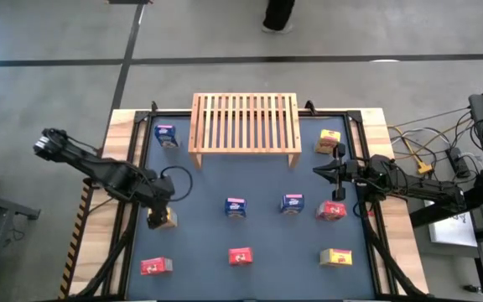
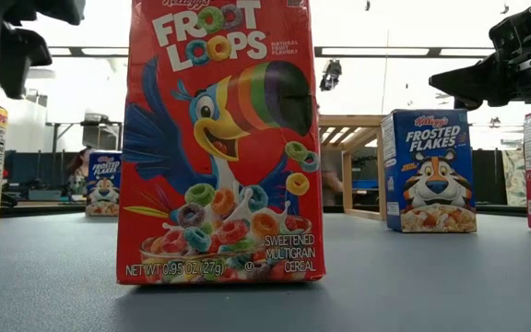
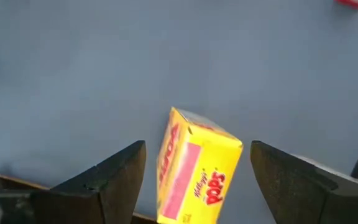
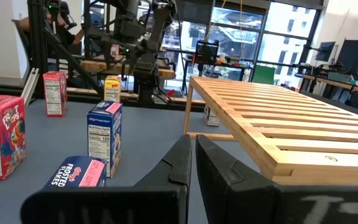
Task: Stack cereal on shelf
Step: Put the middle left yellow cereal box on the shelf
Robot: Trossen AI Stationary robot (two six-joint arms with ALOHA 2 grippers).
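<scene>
Currently the left end effector (image 1: 159, 216) hangs over the near-left part of the counter (image 1: 199, 193), directly above a yellow cereal box (image 1: 165, 220) that stands close to the counter's left edge. In the left wrist view its two fingers (image 3: 114, 180) stand apart, one on each side of the box, with a clear gap on both sides; nothing is clamped. The box's long axis runs roughly along the line of sight of that camera, so the fingers straddle its narrow width. The judgement is that the coming move depends on this one relation: the box lies straight below and between the fingers, and the shelf (image 1: 245, 124) lies well apart, toward the far middle of the counter.

The right end effector (image 1: 319, 171) waits near the shelf's right leg, its fingers pressed together and holding nothing. It is the arm nearer the shelf; the left arm is nearer the yellow box.

No box rests on the shelf slats in the high view. Eight other boxes stand scattered about the counter, including a red one (image 1: 240, 257) at the near middle.

The high view alone gives the full layout and the box-to-shelf separation. The left wrist view alone shows the finger gaps beside the yellow box (image 3: 194, 168). The low view is largely filled by the red box (image 2: 219, 138), and shows the shelf (image 2: 350, 166) only partly behind it.
</scene>
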